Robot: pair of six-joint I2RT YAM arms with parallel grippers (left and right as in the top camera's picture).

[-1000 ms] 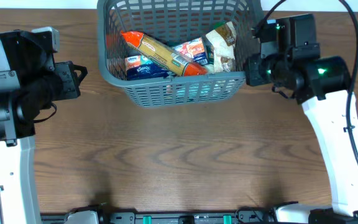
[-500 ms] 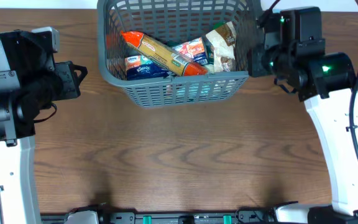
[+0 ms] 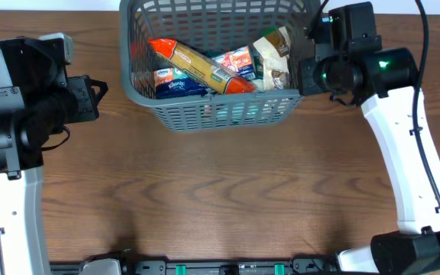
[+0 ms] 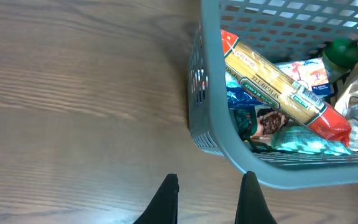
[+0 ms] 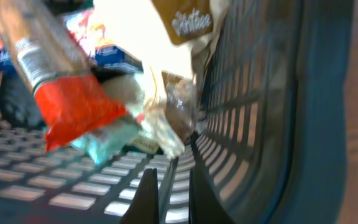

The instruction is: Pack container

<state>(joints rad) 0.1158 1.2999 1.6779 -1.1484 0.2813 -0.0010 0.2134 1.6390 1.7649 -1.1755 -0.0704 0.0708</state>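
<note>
Comparing with a second ago, we see the right gripper (image 3: 305, 72) has shifted only slightly left and still overlaps its right wall near the front corner. Its wrist view looks along the inside of that wall. The fingers (image 5: 142, 202) stand close together with only a slit between, and we cannot tell whether they pinch the lattice. The basket sits at the far middle of the table (image 3: 205, 198), in the same spot, with the pasta pack (image 3: 201, 67) lying slantwise on top as before. The left gripper (image 4: 207, 202) has not moved: it hangs over bare wood just beside the basket's left front corner, fingers apart, holding nothing.
</note>
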